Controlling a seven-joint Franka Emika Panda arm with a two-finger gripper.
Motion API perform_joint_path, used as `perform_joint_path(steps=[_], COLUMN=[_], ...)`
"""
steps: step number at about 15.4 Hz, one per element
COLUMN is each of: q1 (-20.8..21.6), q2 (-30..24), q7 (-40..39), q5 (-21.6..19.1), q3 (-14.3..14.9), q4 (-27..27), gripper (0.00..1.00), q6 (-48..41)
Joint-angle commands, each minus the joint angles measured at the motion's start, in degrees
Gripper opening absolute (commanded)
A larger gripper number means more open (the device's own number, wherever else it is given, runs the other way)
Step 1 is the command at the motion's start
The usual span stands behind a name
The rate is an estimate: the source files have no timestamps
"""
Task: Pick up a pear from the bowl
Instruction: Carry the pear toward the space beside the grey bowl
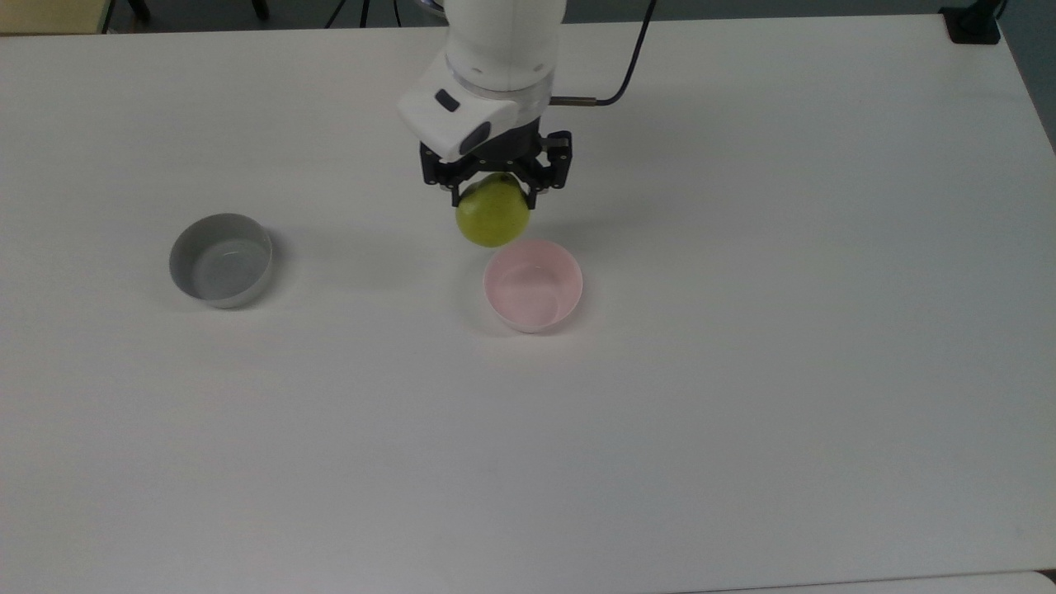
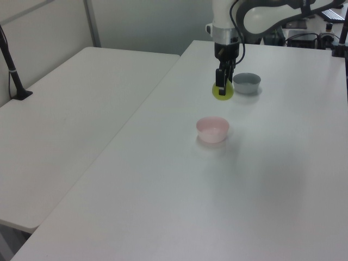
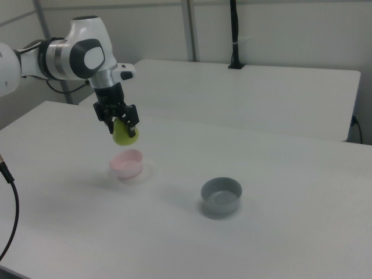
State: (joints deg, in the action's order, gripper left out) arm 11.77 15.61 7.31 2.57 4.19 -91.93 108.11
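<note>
Gripper pinches pear, its top hidden; pear hangs clear above bowl; open counter around bowl.

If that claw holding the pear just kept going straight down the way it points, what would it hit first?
The end effector points down, shut on the pear. Straight below looks like the pink bowl or the bare table beside its rim; depth is unclear. The pear would touch first.

Pear above bowl; apart
</note>
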Motion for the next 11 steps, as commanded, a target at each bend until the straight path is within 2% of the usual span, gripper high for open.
perform_joint_path(steps=[1,6,11], q1=[-3.3,-10.0,-11.2], q2=[-1.1,-0.4,3.1], q7=[-2.8,-9.1,-10.0], q5=[0.8,0.9,2.2], q3=[0.6,0.6,0.6], q4=[-1.3,-1.6,-7.2], gripper=[0.48,0.48,0.48], q6=[-0.1,0.4,11.8])
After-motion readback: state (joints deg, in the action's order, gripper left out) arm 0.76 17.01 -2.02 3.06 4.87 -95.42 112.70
